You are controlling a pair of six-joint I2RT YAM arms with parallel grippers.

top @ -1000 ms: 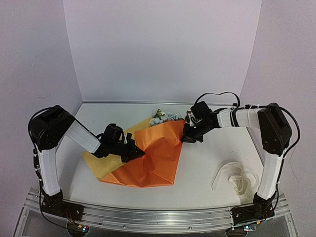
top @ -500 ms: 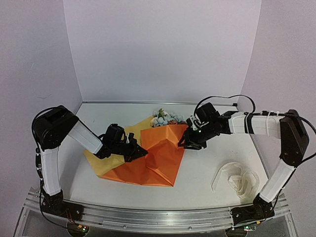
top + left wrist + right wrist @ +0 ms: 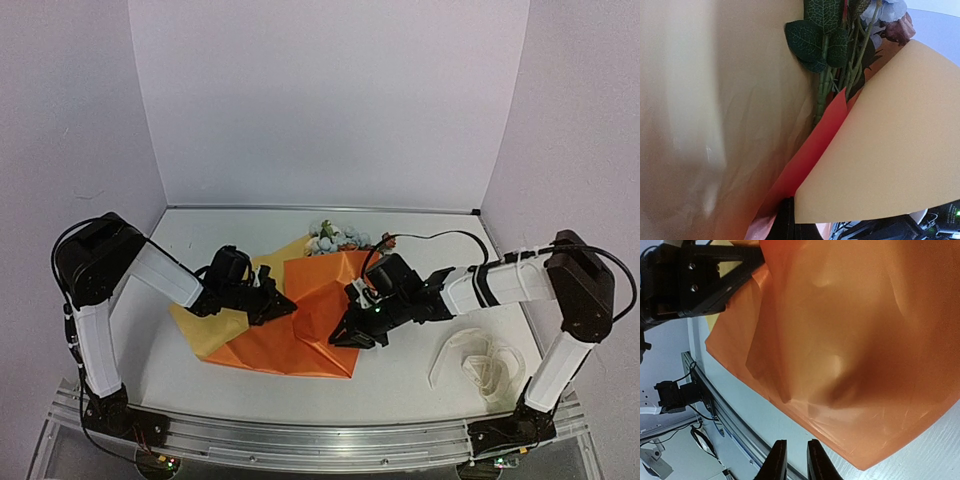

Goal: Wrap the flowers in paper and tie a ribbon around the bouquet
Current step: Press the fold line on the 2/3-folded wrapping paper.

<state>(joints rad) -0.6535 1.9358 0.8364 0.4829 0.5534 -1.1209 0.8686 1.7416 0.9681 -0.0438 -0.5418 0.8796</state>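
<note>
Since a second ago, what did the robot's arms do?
The right claw let go of the paper's far corner by the flowers and came back along the paper's right side. Its jaws are now a little apart and empty. The left claw stayed clamped on the paper's left flap. The flowers and ribbon didn't move.

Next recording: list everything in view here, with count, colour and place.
orange paper sheet: one, bright orange with a paler yellow reverse, table centre, folded over the stems.
artificial flower bunch: one, pale blue and dusty pink blooms, green stems, sticking out of the paper's far end.
cream-white fabric ribbon: one, loose heap, near right of the table.
white table: one, under everything.
left gripper: one, black, shut on the paper's left fold.
right gripper: one, black, by the paper's near right part, jaws slightly apart, nothing between them.
</note>
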